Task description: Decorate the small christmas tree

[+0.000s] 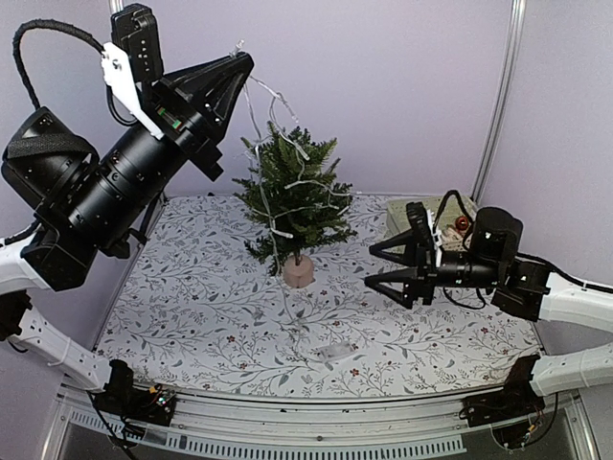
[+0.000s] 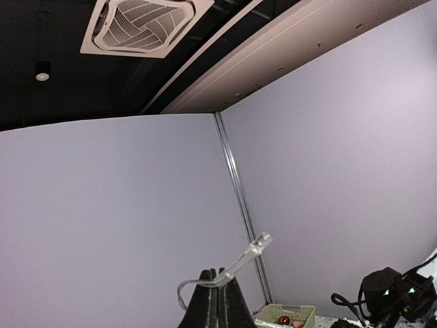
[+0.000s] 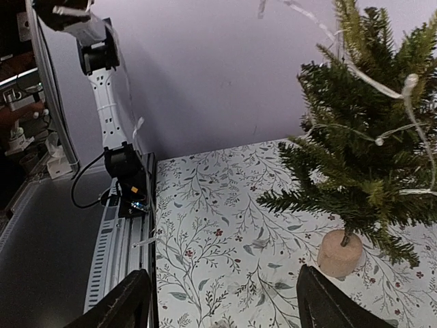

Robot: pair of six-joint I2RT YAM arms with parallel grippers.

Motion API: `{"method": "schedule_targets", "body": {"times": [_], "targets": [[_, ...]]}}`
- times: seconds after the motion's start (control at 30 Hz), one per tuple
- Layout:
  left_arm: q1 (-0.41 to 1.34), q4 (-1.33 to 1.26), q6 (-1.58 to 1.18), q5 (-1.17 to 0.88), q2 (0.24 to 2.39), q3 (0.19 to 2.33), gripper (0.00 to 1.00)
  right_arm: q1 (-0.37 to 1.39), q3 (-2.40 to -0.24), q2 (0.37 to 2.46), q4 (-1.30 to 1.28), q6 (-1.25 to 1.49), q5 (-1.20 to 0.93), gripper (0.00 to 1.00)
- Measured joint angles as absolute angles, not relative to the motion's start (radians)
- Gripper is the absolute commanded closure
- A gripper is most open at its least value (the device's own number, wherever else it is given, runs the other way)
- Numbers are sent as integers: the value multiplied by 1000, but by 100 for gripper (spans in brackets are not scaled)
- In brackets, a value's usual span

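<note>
Above small christmas tree [image 1: 292,196] of bristly dark-green needles, left gripper [image 1: 246,62] pinched tight on thin clear-bulbed light string [image 2: 247,253], right of tree, right gripper [image 1: 372,266] jaws wide, empty

Floral table [image 1: 192,316] with tree [image 1: 292,196], perhaps basket [image 1: 410,213]

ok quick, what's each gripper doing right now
left gripper: shut on the light string that drapes over the small christmas tree
right gripper: open, holding nothing
</note>
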State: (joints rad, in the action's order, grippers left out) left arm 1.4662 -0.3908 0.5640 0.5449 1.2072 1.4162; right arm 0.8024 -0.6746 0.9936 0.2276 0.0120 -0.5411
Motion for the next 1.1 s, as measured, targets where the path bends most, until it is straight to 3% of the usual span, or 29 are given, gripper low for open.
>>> {"method": "schedule_targets", "body": {"times": [0.47,0.67,1.0,1.1], "targets": [[1466,-387,577,572,1197,1407,100,1071,-560,1401,562,-139,-429,26],[1467,-387,577,578,1194,1407,100,1105,-579,1623,700,-150,-435,29],[1468,-387,577,593,1176,1391,100,1124,-664,1805,870,-128,-497,35],[1468,-388,577,598,1176,1388,100,1128,-682,1865,902,-118,-516,51]]}}
